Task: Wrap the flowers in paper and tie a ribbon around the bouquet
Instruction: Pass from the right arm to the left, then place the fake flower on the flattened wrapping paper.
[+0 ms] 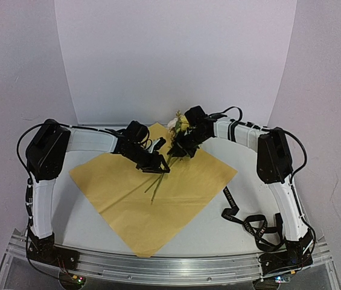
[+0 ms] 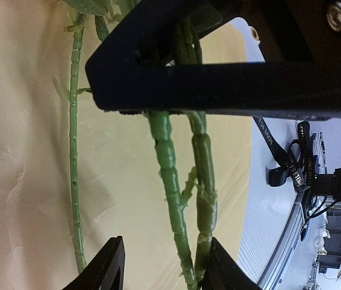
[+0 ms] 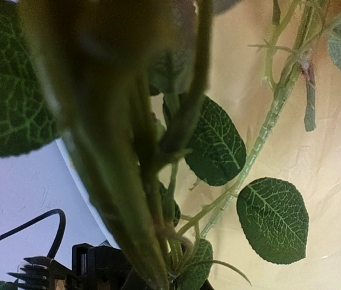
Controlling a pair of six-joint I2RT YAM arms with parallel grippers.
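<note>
The paper (image 1: pixel 128 193) lies flat, yellow face up, as a diamond on the table. The flowers (image 1: pixel 179 124) lie at its far corner, with thin green stems (image 1: pixel 157 184) running toward the middle. My right gripper (image 1: pixel 179 150) is shut on the flowers just below the blooms; the stems and leaves (image 3: pixel 218 145) bunch into it at my right gripper (image 3: pixel 185 284). My left gripper (image 1: pixel 160 168) sits lower on the stems. It stands open at my left gripper (image 2: pixel 163 269), with two stems (image 2: pixel 170 175) between the fingers. One stem touches the right finger (image 2: pixel 221 269). The ribbon (image 1: pixel 242 217) lies loose at the right.
A third stem (image 2: pixel 73 151) lies outside the left gripper's fingers on the paper (image 2: pixel 25 151). The ribbon (image 2: pixel 291 163) trails near the table's metal front rail (image 1: pixel 176 266). White backdrop walls close off the back and sides.
</note>
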